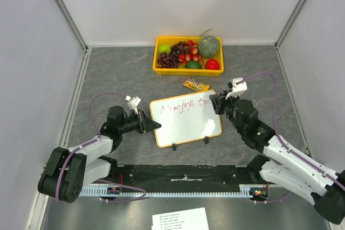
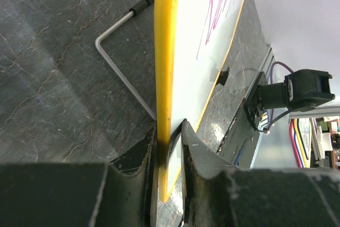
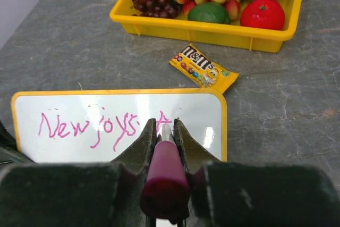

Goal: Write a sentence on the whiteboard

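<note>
The sentence (image 3: pixel 90 126) runs left to right along the top of the whiteboard (image 1: pixel 186 127), propped mid-worktop (image 1: pixel 259 74) with its long axis crosswise. Its last letter sits at the tip of the marker (image 3: pixel 166 176) clamped in the right tool (image 3: pixel 164 127). Little blank board lies further right, more below. The left tool (image 2: pixel 169 131) pinches the board's left edge.

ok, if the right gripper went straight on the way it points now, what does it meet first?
The whiteboard. The right gripper aims its pink marker at the surface just past the lettering. The tip looks on or just off the board; depth is unclear.
</note>
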Controlling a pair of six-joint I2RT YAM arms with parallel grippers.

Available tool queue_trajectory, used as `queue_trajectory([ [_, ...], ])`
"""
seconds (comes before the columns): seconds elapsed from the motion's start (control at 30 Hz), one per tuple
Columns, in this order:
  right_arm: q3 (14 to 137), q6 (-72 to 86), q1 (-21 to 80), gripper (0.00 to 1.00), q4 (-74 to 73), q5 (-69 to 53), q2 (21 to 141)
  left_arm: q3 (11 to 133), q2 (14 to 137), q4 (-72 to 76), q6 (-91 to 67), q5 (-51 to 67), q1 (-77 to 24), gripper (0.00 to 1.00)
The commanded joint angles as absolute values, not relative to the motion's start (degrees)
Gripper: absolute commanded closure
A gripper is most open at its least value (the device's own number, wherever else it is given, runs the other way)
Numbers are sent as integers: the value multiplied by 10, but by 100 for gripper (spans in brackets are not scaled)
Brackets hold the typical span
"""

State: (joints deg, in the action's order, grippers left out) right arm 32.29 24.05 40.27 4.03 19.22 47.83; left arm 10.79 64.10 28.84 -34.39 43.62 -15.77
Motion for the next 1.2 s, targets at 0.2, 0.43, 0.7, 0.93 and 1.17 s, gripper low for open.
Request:
queue_trajectory([
  [0.2,333,250,385,100,89,53,466,119,639,275,-311,396,-158,98],
  [0.43,315,274,324,100,114,-76,449,119,640,275,-311,393,-159,98],
  [0.7,301,301,274,100,136,-185,446,119,625,262,-309,388,-157,94],
  [0.93,287,301,269,100,178,-271,453,120,625,261,-308,388,-158,98],
  [1.17,272,294,269,100,229,-340,461,118,622,262,-308,392,-157,98],
])
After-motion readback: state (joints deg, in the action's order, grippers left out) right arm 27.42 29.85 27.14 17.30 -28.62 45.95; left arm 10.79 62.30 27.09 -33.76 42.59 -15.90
